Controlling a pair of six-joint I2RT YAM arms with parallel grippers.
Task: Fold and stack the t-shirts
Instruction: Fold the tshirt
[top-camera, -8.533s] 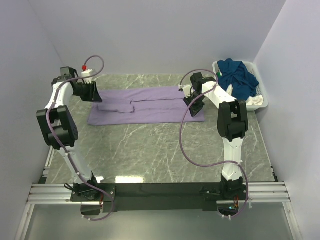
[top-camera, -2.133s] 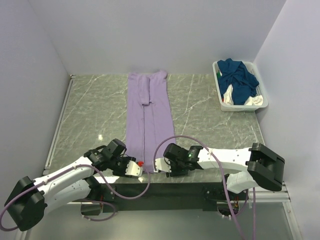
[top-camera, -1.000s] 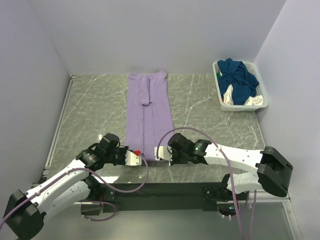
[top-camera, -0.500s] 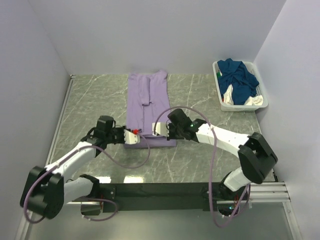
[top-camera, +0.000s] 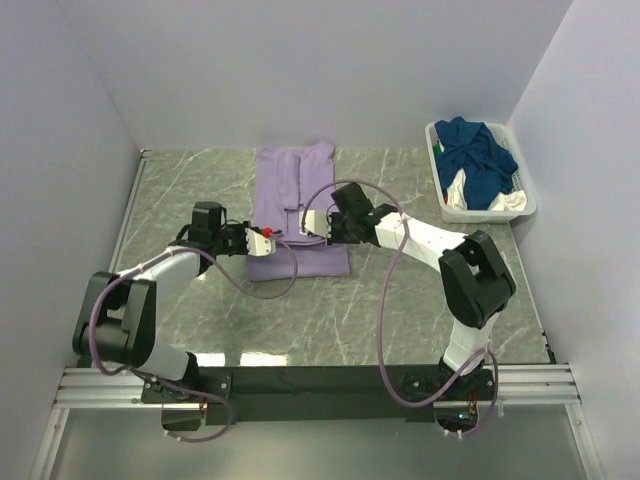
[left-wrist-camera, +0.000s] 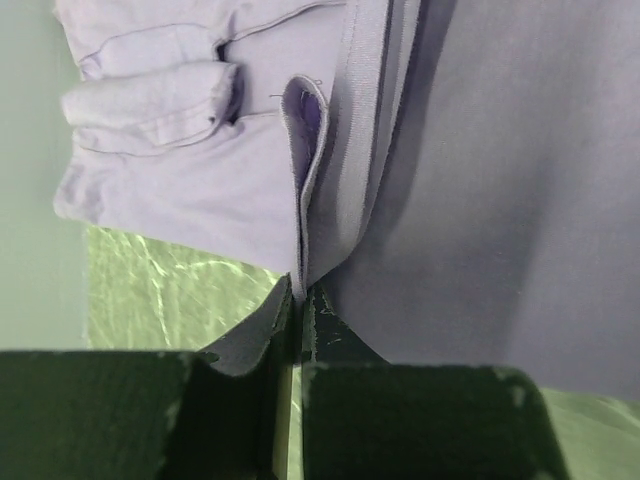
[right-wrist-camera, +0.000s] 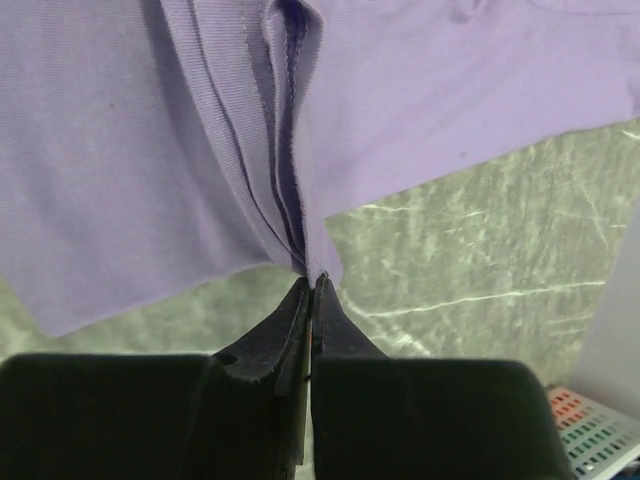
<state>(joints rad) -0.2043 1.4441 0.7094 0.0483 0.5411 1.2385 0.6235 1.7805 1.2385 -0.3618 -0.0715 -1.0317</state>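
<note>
Item: lilac t-shirt (top-camera: 298, 215), one, folded lengthwise into a narrow strip, lying on the green marble-pattern table (top-camera: 420, 290) at centre, its long axis running from the far edge toward the arms, with a sleeve doubled over near the far end. Near end raised off the strip and carried over its middle, one corner in each gripper. Left gripper (top-camera: 270, 240): at the strip's left edge, fingers pressed together on a bunched fold of lilac hem, several layers visible in the left wrist view rising from between the tips. Right gripper (top-camera: 312, 225): at the strip's right edge, likewise clamped tight on a pleated edge of the same shirt, with bare table showing just beyond the cloth in the right wrist view. Further stock: teal-blue t-shirts (top-camera: 478, 158), heaped with a white garment (top-camera: 457, 190) in a white slatted plastic basket (top-camera: 522, 208) at the far right corner of the table, well apart from both arms.
</note>
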